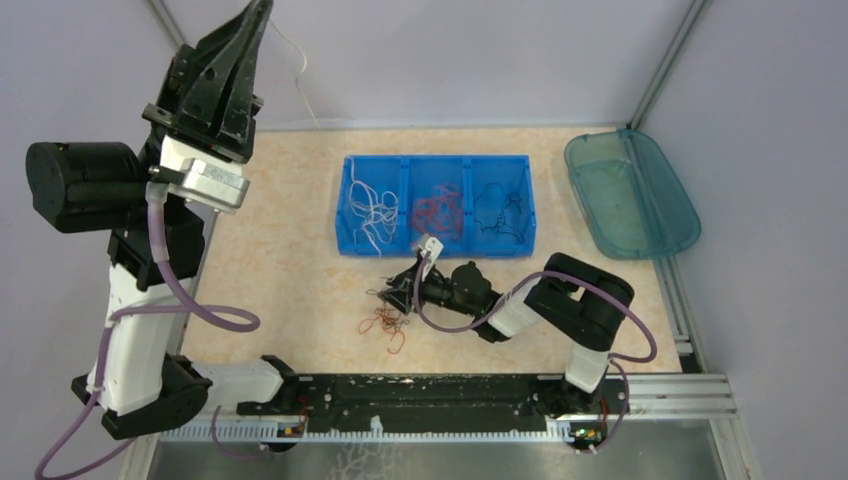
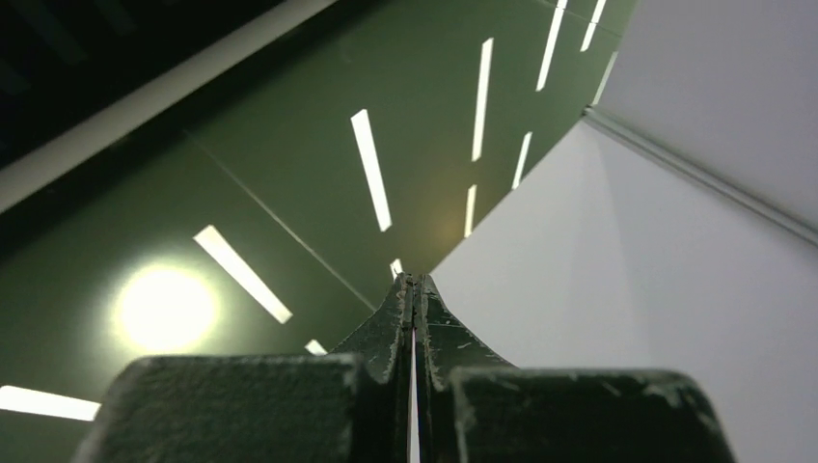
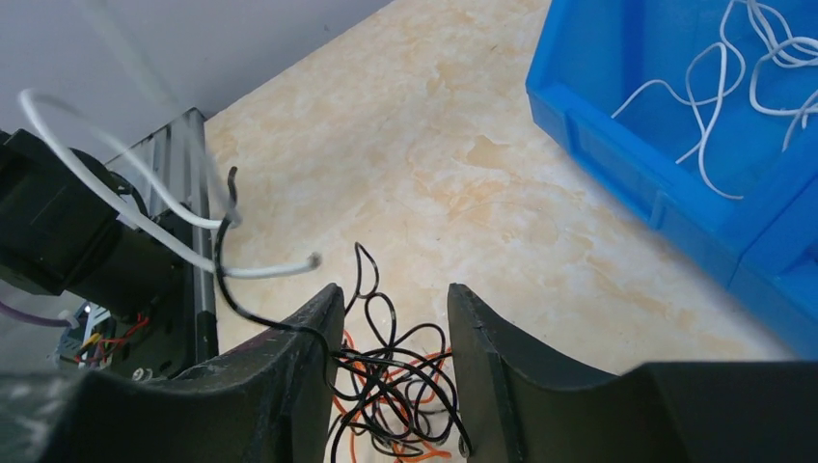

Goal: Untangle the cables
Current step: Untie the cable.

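Note:
My left gripper (image 1: 260, 12) is raised high at the back left and is shut on a thin white cable (image 1: 298, 62) that dangles from its tip. In the left wrist view the gripper (image 2: 414, 281) points up at the ceiling, with a white sliver (image 2: 413, 386) showing between the pressed fingers. My right gripper (image 1: 393, 294) is low over a tangle of black and red-orange cables (image 1: 385, 318) on the table. In the right wrist view this gripper (image 3: 395, 294) stands open astride the tangle (image 3: 405, 386). One black strand lies over the left finger (image 3: 289, 357). A blurred white cable (image 3: 145, 222) loops above it.
A blue three-compartment bin (image 1: 437, 160) stands behind the tangle, with white cables (image 1: 370, 205), red ones (image 1: 437, 210) and black ones (image 1: 500, 212) sorted in it. A teal tray (image 1: 630, 195) sits at the back right. The bin's near corner (image 3: 617, 145) lies right of my right gripper.

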